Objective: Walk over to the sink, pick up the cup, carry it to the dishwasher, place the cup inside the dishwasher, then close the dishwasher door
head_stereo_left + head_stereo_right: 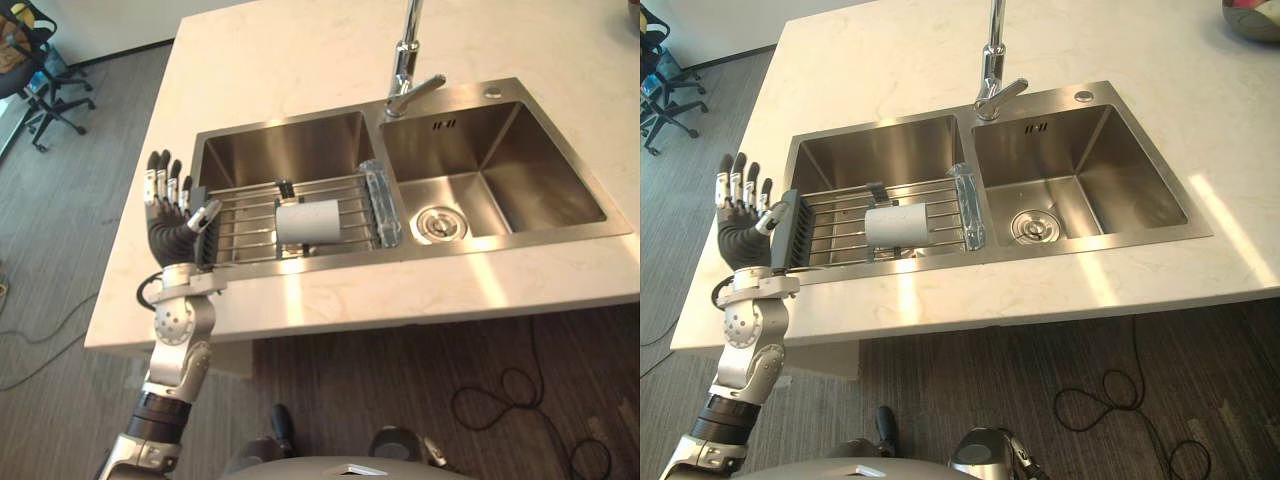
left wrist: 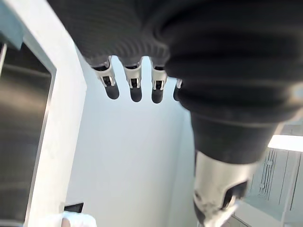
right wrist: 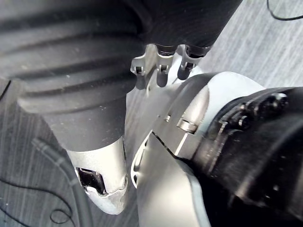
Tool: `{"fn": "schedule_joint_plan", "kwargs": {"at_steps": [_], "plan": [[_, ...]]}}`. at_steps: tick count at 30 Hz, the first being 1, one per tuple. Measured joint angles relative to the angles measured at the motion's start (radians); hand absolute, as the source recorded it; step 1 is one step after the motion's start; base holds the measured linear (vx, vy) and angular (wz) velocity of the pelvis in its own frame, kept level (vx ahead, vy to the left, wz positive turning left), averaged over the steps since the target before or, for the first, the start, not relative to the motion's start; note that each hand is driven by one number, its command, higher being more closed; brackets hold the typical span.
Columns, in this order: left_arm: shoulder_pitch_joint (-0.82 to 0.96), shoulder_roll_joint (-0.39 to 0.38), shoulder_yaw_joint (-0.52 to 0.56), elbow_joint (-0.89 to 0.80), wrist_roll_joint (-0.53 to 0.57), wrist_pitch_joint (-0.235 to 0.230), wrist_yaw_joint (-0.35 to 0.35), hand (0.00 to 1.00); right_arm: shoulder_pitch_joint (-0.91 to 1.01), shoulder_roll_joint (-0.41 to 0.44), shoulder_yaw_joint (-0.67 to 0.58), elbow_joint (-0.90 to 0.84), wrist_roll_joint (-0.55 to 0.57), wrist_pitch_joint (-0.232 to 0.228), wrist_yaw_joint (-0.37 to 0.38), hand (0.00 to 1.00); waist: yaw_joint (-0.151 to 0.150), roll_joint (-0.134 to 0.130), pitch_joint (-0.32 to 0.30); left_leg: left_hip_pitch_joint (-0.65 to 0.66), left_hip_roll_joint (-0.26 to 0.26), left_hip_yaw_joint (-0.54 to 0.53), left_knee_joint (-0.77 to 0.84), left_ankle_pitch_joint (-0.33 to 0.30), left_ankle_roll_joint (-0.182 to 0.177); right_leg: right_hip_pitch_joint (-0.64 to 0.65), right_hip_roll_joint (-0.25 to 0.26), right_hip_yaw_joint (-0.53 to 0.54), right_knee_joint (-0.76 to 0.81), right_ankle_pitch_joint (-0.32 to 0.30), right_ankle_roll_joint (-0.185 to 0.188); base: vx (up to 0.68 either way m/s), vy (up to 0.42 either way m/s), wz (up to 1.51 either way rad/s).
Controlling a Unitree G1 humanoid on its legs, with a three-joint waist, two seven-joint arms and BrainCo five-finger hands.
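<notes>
A white cup [image 1: 307, 221] lies on its side on a wire rack [image 1: 247, 226] across the left basin of the steel double sink [image 1: 512, 172]. My left hand [image 1: 170, 205] is raised upright at the rack's left end, above the counter edge, its fingers [image 1: 164, 178] straight and spread, holding nothing. It is a short way left of the cup and apart from it. The same cup [image 1: 901, 224] and left hand [image 1: 743, 205] show in the right eye view. My right hand [image 3: 163, 71] appears in the right wrist view, hanging low over the floor with relaxed fingers, holding nothing.
A chrome tap [image 1: 408, 70] stands behind the sink on the pale stone counter [image 1: 300, 60]. Clear plastic wraps the rack's right end. A black office chair [image 1: 40, 70] is at the far left on the grey wood floor. A bowl [image 1: 1252, 17] sits at the counter's far right corner.
</notes>
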Motion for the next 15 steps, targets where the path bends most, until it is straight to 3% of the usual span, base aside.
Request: {"fn": "schedule_joint_plan", "kwargs": {"at_steps": [2, 3, 4, 5, 6, 7, 9, 12, 15], "plan": [[-0.009, -0.002, -0.066, 0.008, 0.081, 0.015, -0.004, 0.0, 0.001, 0.002, 0.057, -0.024, 0.034, -0.014, -0.061, 0.0, -0.023, -0.023, -0.033, 0.051, -0.009, -0.014, -0.004, -0.018, 0.004, -0.076, -0.05, 0.009, 0.217, 0.075, -0.106, 0.21, -0.009, 0.04], [-0.012, -0.004, -0.073, 0.01, 0.101, 0.018, -0.004, 0.0, 0.001, 0.001, 0.064, -0.029, 0.042, -0.013, -0.076, 0.0, -0.028, -0.02, -0.038, 0.062, 0.003, -0.026, -0.003, -0.025, 0.004, -0.092, -0.051, 0.007, 0.259, 0.1, -0.122, 0.21, -0.075, 0.13], [-0.025, -0.014, -0.072, 0.033, 0.138, 0.016, 0.002, 0.0, 0.002, 0.013, 0.064, -0.031, 0.052, -0.012, -0.093, 0.0, -0.037, 0.015, -0.056, 0.049, 0.044, -0.035, 0.017, -0.039, -0.003, -0.127, -0.013, 0.01, 0.234, -0.006, -0.12, 0.16, -0.09, 0.19], [-0.055, -0.016, -0.067, 0.07, 0.154, 0.015, 0.013, 0.0, 0.004, 0.028, 0.064, -0.033, 0.051, -0.01, -0.096, 0.0, -0.036, 0.002, -0.066, 0.033, 0.077, -0.049, 0.042, -0.048, -0.015, -0.107, 0.056, -0.002, 0.0, -0.013, -0.093, 0.13, -0.083, 0.29], [-0.074, -0.005, -0.065, 0.086, 0.16, 0.015, 0.016, 0.0, 0.007, 0.034, 0.065, -0.032, 0.051, -0.009, -0.099, 0.0, -0.035, -0.026, -0.064, 0.032, 0.07, -0.061, 0.05, -0.05, -0.017, -0.082, 0.071, -0.007, -0.129, 0.048, -0.092, 0.12, -0.116, 0.52], [-0.099, 0.016, -0.061, 0.111, 0.187, 0.015, 0.026, 0.0, 0.006, 0.043, 0.064, -0.015, 0.051, 0.002, -0.116, 0.0, -0.043, -0.061, -0.054, 0.041, 0.059, -0.087, 0.055, -0.064, -0.036, -0.054, 0.074, -0.016, -0.215, 0.133, -0.033, 0.15, -0.128, 0.4], [-0.096, 0.023, -0.051, 0.123, 0.21, 0.019, 0.034, 0.0, 0.011, 0.015, 0.063, 0.008, 0.054, 0.01, -0.132, 0.0, -0.029, -0.038, -0.055, 0.036, 0.099, -0.082, 0.065, -0.065, -0.039, 0.0, 0.123, -0.038, -0.317, 0.172, -0.046, 0.16, -0.103, 0.1], [-0.096, 0.04, -0.02, 0.108, 0.209, 0.019, 0.05, 0.0, 0.008, -0.013, 0.054, 0.039, 0.054, 0.02, -0.126, 0.0, -0.02, -0.019, -0.061, 0.037, 0.118, -0.07, 0.064, -0.067, -0.039, 0.067, 0.17, -0.058, -0.465, 0.24, -0.048, 0.09, -0.036, -0.05], [-0.09, 0.055, 0.008, 0.085, 0.21, 0.04, 0.052, 0.0, 0.007, -0.012, 0.053, 0.063, 0.05, 0.026, -0.115, 0.0, -0.018, -0.016, -0.061, 0.036, 0.112, -0.055, 0.063, -0.079, -0.038, 0.099, 0.176, -0.057, -0.547, 0.288, -0.042, 0.02, 0.033, -0.05]]}}
